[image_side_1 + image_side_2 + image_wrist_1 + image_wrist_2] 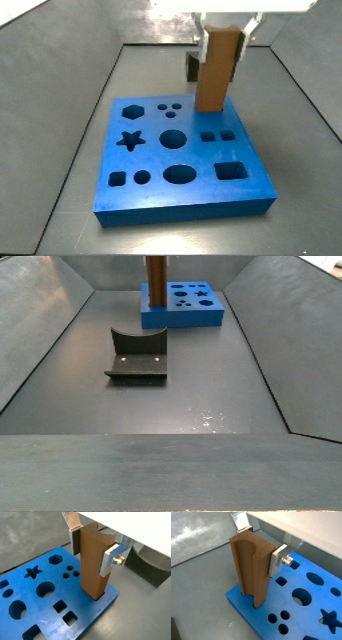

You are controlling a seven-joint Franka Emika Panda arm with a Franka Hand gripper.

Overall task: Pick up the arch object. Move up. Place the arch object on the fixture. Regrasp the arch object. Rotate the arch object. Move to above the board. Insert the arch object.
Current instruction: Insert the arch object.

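Observation:
The arch object, an orange-brown bar with a scooped end face, stands upright with my gripper shut on its upper part. Silver fingers press its two sides in both wrist views. Its lower end meets the blue board near a corner and looks sunk a little into a cutout there. In a side view the arch object rises from the board's far right part, under the gripper. The dark fixture stands apart from the board, with nothing on it.
The board carries star, hexagon, round and square cutouts. Grey sloping walls enclose the floor. The fixture lies just beyond the board's edge in a wrist view.

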